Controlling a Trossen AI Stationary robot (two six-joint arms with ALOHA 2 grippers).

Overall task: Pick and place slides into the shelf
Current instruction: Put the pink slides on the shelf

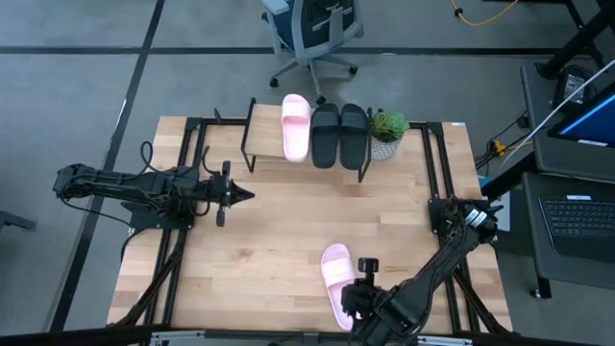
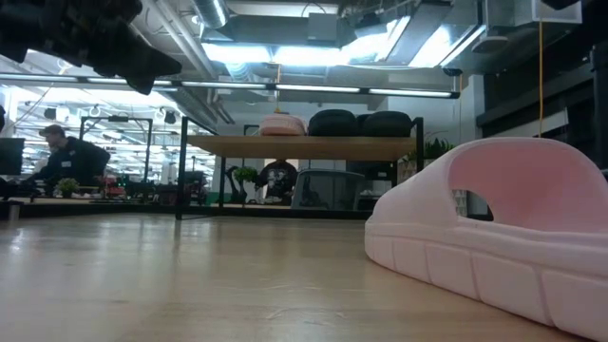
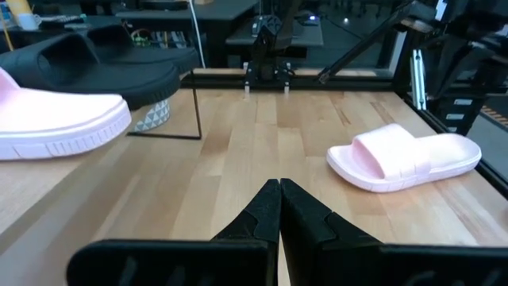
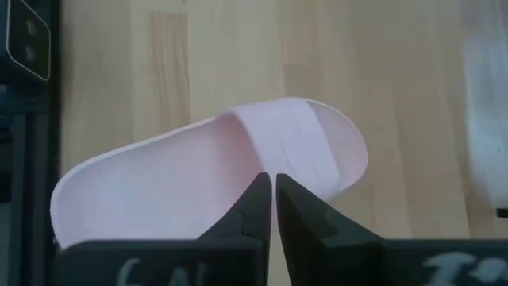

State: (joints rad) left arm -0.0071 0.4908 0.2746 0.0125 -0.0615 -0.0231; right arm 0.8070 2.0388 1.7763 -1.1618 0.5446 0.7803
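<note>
Your right gripper hangs over the loose pink slide near the table's front edge; dark wedge fingers sit a hair apart w/ a thin slit between them, pinching nothing. That slide lies flat on pale wood planks, wide smooth strap arched over the footbed, ribbed sole edge visible in the low view. At the far edge, the shelf, light plank top on thin black metal legs, carries three slides side by side: one pink, then the matte black pair. A small potted plant stands just beside the rack. Your left gripper waits at mid-table on the left, tips pressed together, empty.
</note>
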